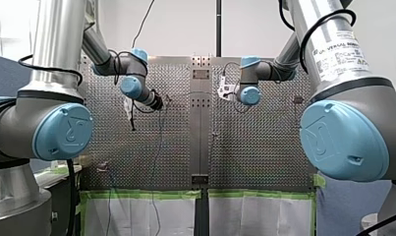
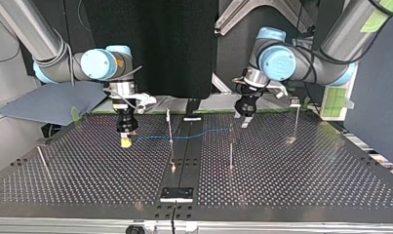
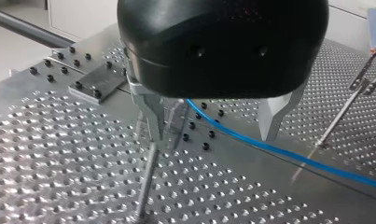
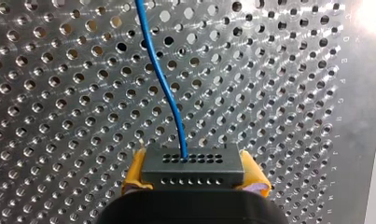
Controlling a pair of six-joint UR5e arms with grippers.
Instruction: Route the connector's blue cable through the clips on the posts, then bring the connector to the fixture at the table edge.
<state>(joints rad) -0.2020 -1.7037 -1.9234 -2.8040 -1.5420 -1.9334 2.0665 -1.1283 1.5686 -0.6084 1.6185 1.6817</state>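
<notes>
Routing: my right end effector (image 4: 195, 179) pinches the connector (image 4: 195, 163). My left end effector (image 3: 213, 123) is spread over the cable (image 3: 279, 151), beside a post (image 3: 147, 182). Next I should probably grip the cable and seat it in the clip.

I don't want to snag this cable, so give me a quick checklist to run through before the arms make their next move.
1. Grip on the connector: ok, clamped between the yellow pads of my right end effector.
2. The blue cable inside my left end effector: ok, running between its open fingers, unclamped.
3. Clearance to the post beside one left finger: not ok, they look nearly touching.
4. Cable seated in a clip on the middle post: cannot tell, too small.
5. Cable run between the arms: ok, a loose wave with no loops in the top view.
</notes>
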